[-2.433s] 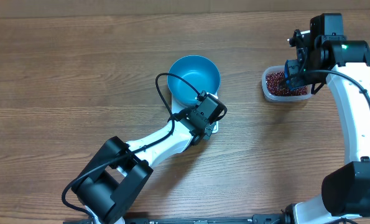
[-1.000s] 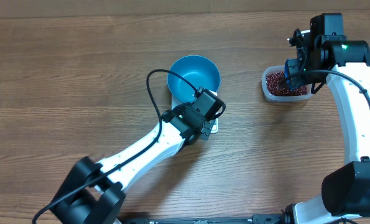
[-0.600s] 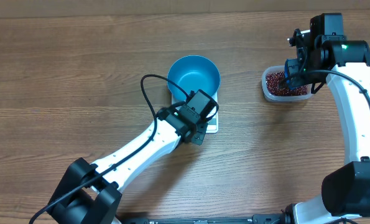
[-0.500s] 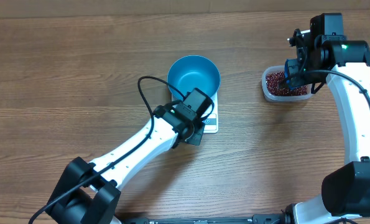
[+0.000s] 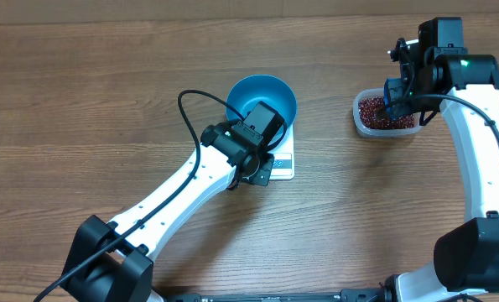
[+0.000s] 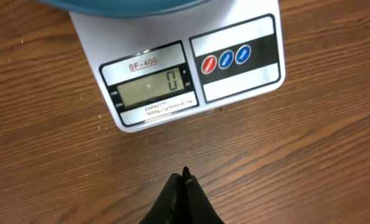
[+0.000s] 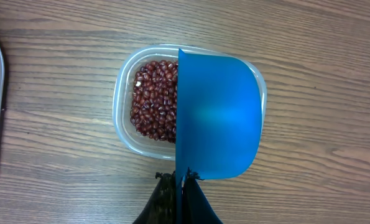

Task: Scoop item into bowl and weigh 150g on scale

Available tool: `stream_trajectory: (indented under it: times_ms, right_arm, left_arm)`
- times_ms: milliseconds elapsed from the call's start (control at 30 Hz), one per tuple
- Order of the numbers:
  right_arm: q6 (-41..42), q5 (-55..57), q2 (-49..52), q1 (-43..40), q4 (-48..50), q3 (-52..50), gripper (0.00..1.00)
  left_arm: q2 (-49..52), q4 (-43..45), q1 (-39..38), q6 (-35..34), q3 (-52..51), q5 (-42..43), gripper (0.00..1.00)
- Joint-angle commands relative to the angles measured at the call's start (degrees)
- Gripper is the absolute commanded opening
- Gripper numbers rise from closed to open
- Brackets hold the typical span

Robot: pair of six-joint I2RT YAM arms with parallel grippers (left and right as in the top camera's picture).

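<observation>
Checking the scale [image 6: 178,68] through the left wrist camera: the display [image 6: 150,92] reads zero with the bowl [image 5: 262,96] seated on the platform. I see nothing in the part of the bowl that shows. The left end effector [image 6: 185,179] is pinched fully together, holds nothing, and hangs over bare worktop [image 5: 106,101] just in front of the scale's display edge.

The right end effector [image 7: 182,177] is clamped on the handle of the scoop [image 7: 219,115], which hangs directly above the clear tub [image 7: 125,134]. The beans [image 7: 153,99] all lie in that tub, well to the right of the scale. No beans are visible on the scoop face turned to the camera.

Judgement: the scale looks zeroed and the first scoop has not been taken.

Next move, as I read it:
- tip the scoop's lip down into the heap and draw it through
- level it before lifting, since loose beans roll off easily
- carry it left to the bowl
- the left wrist overhangs the bowl's near rim in the overhead view, so it should back off first
</observation>
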Motion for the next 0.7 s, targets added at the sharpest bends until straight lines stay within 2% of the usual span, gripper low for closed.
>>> stream_trajectory:
  times_ms: [0,267,300,400,667]
  right_arm:
    - [0.44,-0.50,-0.20,0.07,0.35,1.33,0.04]
    - [0.44,-0.50,-0.20,0.07,0.33,1.33,0.04]
    - [0.44,-0.50,-0.20,0.07,0.33,1.33,0.04]
    - [0.44,-0.50,-0.20,0.07,0.33,1.33,0.04]
    - [0.44,-0.50,-0.20,0.07,0.33,1.33,0.04]
  left_arm:
    - [2.25,-0.52,0.07,1.27,0.76,-0.72,0.04]
    - [5.86,-0.52,-0.02,1.11,0.76,-0.70,0.07]
    - [5.86,-0.57,-0.02,1.14,0.76,-0.70,0.14]
    - [5.84,-0.85,-0.02,1.14,0.87,-0.33,0.56]
    - [4.98,-3.78,-0.02,1.84,1.60,-0.09,0.89]
